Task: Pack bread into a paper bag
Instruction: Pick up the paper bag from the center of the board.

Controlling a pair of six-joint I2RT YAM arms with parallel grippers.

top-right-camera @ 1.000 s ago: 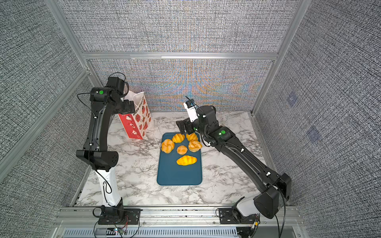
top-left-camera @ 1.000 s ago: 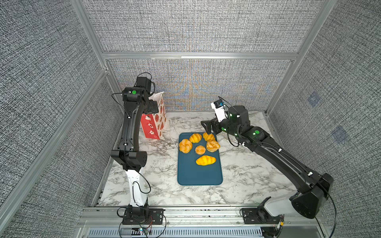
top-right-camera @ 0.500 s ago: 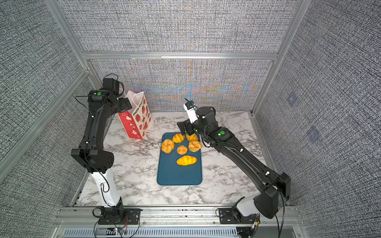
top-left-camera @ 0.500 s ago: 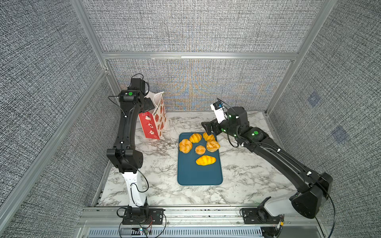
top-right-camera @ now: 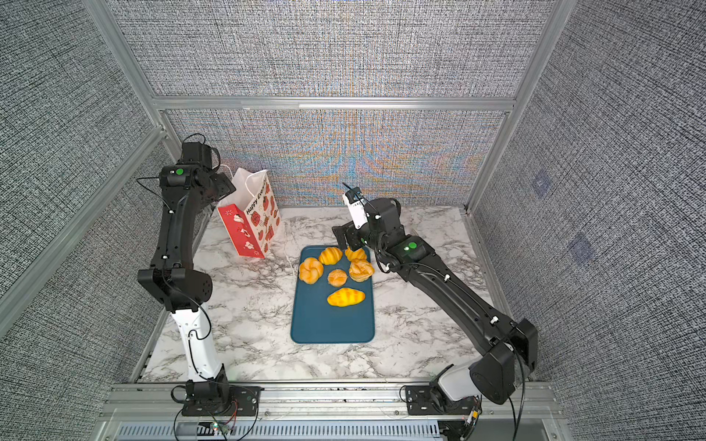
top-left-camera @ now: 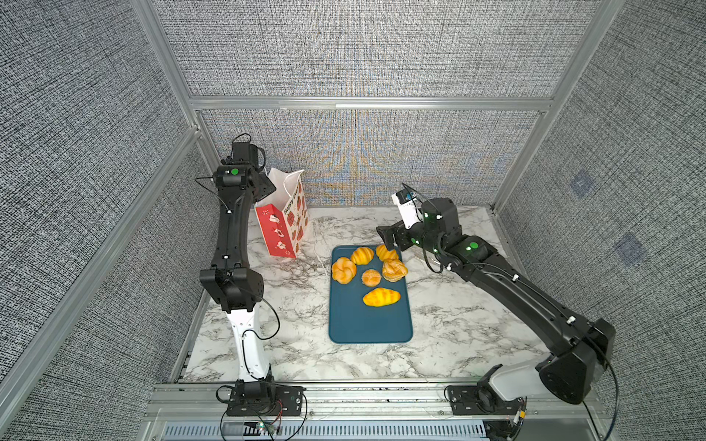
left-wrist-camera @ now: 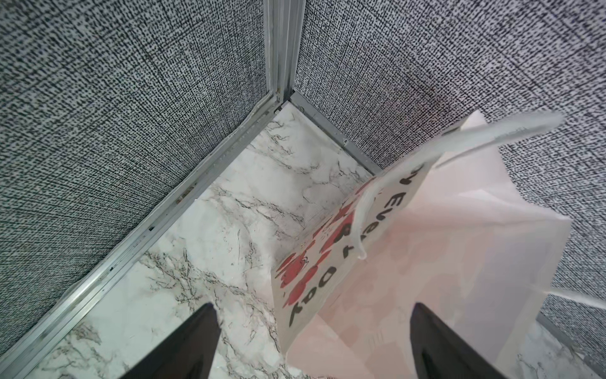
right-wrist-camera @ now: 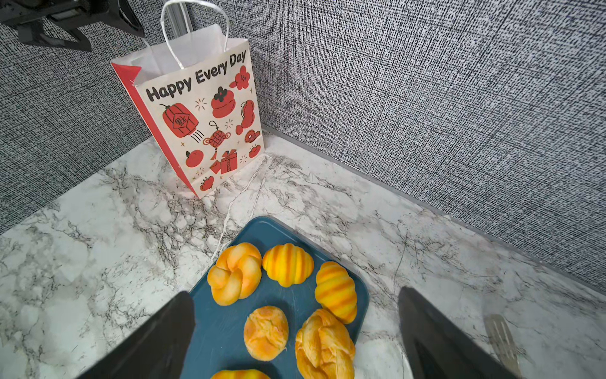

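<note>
left end effector (left-wrist-camera: 311, 308): jaws wide apart, nothing clamped; sits at the mouth of the paper bag (left-wrist-camera: 426, 262), straddling its printed wall, one finger (left-wrist-camera: 436, 344) over the white inside, the other outside over the bench (left-wrist-camera: 196, 246); contact with the paper: can't tell
right end effector (right-wrist-camera: 296, 295): jaws wide apart, empty; hangs above the far end of the tray (right-wrist-camera: 223, 328), over the bread (top-left-camera: 371, 277), clear of every piece
paper bag (top-left-camera: 284, 225) (top-right-camera: 252, 225): upright, mouth open, far left corner of the bench, near the back wall (top-left-camera: 363, 160) in both top views; "Happy Every Day" face turned toward the tray, red side toward the front; white cord handle (right-wrist-camera: 193, 29) standing up
bread: six pieces, all on the tray, bunched in its far half
far row: knot roll (right-wrist-camera: 234, 274), then two ridged croissants (right-wrist-camera: 288, 264) (right-wrist-camera: 336, 292) side by side
next row: round bun (right-wrist-camera: 266, 333) beside a flaky twisted roll (right-wrist-camera: 324, 347)
lone piece: a croissant (top-left-camera: 381, 297) nearer the front, apart from the other five
tray: dark blue, mid-bench, long side running front to back; bag stands off its far left corner, not touching
</note>
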